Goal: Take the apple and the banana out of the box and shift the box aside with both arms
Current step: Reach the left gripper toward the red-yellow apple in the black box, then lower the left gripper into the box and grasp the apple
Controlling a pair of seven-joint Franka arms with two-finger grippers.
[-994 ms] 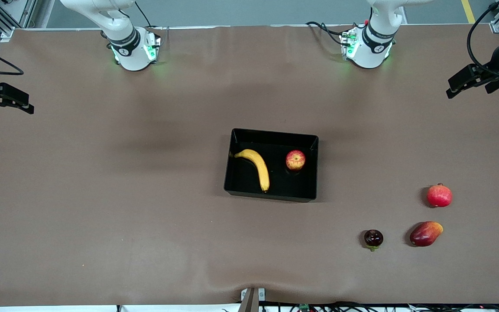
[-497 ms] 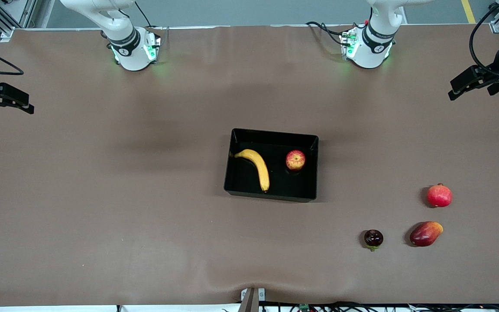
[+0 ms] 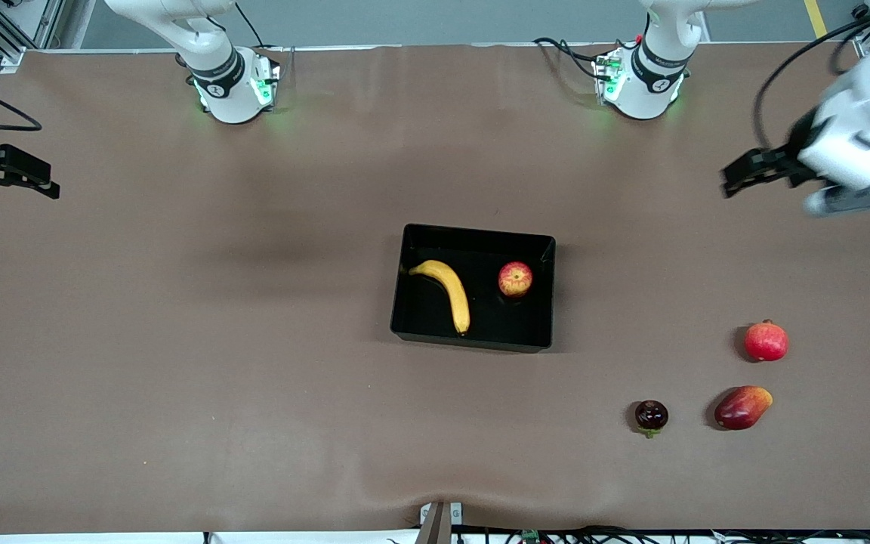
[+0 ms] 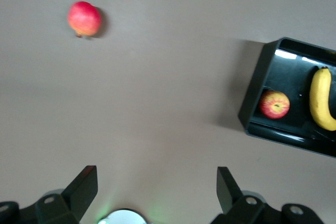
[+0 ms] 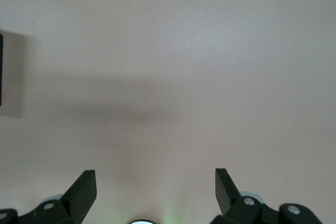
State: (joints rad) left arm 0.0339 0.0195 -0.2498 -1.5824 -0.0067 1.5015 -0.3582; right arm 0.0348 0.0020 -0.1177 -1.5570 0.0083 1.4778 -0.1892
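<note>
Inside the box (image 3: 473,336) lie banana (image 3: 447,290) and apple (image 3: 515,279); left gripper (image 4: 156,187) and right gripper (image 5: 156,188) hang spread wide over bare table, empty.

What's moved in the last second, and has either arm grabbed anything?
Only the left gripper moved: it swung in over the table's left-arm end, toward the middle, open and empty. The right gripper waits open at its end. Banana and apple stayed in the box.

Yellow banana (image 3: 446,291) and red-and-yellow apple (image 3: 515,279) in glossy black box (image 3: 473,344) on brown table (image 3: 178,340).
</note>
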